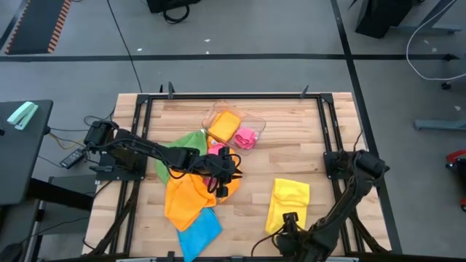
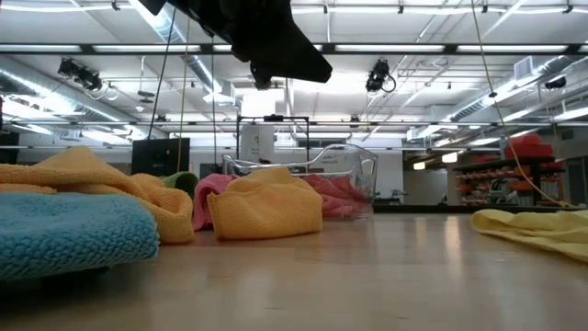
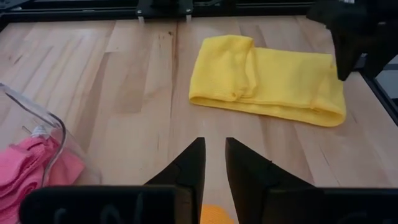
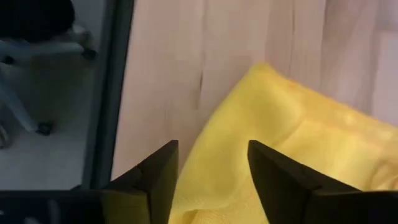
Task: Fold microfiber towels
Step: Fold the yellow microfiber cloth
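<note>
A yellow towel [image 1: 287, 204] [image 3: 267, 78], folded into a long strip, lies flat at the near right of the table. My right gripper [image 4: 211, 180] [image 1: 290, 220] stands open over the strip's near end, pointing steeply down, one finger on either side of the towel's edge [image 4: 205, 149]. My left gripper [image 3: 214, 162] [image 1: 234, 173] hovers at mid-table above a loose heap of towels: orange [image 1: 188, 198], blue [image 1: 198, 231], green [image 1: 182, 145] and pink [image 1: 217, 149]. Its fingers are a narrow gap apart with nothing between them.
A clear plastic tray [image 1: 255, 124] [image 2: 358, 170] at the far middle holds a folded orange towel [image 1: 224, 125] and a pink one [image 1: 246, 138]. Black frame rails [image 1: 329, 131] run along the table's sides. Bare wood [image 1: 298, 156] lies between the tray and the yellow towel.
</note>
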Controlling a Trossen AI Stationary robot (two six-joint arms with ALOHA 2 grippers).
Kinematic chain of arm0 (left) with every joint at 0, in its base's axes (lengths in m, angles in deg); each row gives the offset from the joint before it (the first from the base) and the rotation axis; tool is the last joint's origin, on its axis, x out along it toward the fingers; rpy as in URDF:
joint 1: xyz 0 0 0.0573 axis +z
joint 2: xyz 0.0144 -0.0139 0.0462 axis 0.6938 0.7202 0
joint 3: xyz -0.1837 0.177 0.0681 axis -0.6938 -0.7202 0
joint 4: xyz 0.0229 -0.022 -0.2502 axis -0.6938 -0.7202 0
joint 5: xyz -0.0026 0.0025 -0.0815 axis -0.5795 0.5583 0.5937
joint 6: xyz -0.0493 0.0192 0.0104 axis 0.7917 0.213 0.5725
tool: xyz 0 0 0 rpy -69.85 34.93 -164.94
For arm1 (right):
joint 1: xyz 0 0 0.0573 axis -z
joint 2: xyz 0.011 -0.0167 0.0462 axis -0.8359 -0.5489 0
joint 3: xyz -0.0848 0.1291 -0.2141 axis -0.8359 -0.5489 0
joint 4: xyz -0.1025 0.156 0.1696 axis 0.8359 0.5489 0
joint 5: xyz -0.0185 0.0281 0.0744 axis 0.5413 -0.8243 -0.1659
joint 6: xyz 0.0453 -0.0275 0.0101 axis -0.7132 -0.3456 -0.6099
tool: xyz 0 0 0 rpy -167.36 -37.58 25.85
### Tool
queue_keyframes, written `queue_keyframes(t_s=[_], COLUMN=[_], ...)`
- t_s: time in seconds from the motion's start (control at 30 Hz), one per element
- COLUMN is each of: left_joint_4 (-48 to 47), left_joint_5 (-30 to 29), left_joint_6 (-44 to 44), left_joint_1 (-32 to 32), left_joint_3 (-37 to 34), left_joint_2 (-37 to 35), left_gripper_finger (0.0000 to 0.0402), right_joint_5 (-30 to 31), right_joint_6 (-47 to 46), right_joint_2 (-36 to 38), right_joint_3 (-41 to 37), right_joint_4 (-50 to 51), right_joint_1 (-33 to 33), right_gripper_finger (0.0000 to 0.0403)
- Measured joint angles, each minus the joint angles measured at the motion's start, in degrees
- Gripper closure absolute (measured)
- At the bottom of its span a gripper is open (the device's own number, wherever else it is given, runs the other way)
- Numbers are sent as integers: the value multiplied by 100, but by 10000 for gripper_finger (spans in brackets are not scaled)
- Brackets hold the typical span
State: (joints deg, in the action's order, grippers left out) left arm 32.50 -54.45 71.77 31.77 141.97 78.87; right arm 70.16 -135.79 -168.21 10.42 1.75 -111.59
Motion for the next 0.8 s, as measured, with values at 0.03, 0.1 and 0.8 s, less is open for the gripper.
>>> queue_keyframes(t_s=[0.03,0.1,0.8], left_joint_4=[-11,-31,-132], left_joint_5=[0,0,0], left_joint_6=[-1,-4,-4], left_joint_1=[0,0,-7], left_joint_3=[0,0,0], left_joint_2=[1,1,6], left_gripper_finger=[330,333,342], right_joint_5=[-18,-72,-246], right_joint_6=[-29,-68,83], right_joint_2=[-78,-223,-639], right_joint_3=[27,71,120], right_joint_4=[-3,-2,269], right_joint_1=[-3,-3,-20], right_gripper_finger=[189,174,244])
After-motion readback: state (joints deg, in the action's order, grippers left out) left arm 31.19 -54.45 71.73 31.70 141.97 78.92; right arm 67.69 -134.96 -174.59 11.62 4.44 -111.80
